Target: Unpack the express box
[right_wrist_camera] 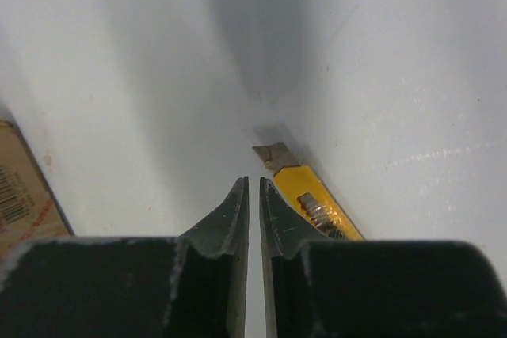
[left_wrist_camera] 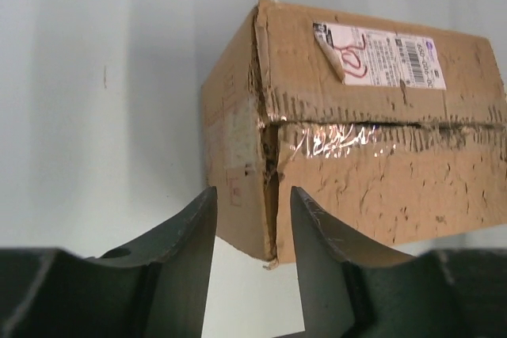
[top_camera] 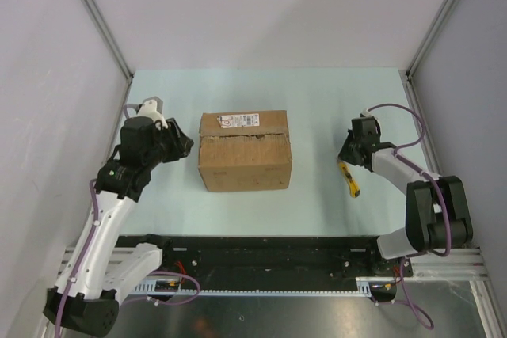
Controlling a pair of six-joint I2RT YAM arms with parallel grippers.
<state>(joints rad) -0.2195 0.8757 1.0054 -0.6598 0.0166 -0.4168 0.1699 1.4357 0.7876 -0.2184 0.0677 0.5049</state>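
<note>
Top external view puts the express box (top_camera: 244,162) at the middle of the desk (top_camera: 317,93), flaps down, between the two arms. A white label (left_wrist_camera: 380,55) is stuck on its far top flap; it carries a barcode along one end, lines of print too small to read and a red pen scrawl, and one corner is peeling up. Shiny clear tape (left_wrist_camera: 333,140) runs along the ragged seam between the flaps.

The left gripper (left_wrist_camera: 253,190) is raised just off the box's left side, its jaws partly apart with nothing between them. The right gripper (right_wrist_camera: 253,181) is well to the right of the box, its jaws drawn in to a thin slit with nothing seen in it. A yellow utility knife (right_wrist_camera: 309,195) lies on the desk just beside its right finger, blade tip out.

The desk top is pale mint green, lightly scuffed. Plain grey-white walls (top_camera: 277,5) enclose it on three sides, with metal posts (top_camera: 95,13) at the corners and a black rail (top_camera: 269,251) along the near edge.
</note>
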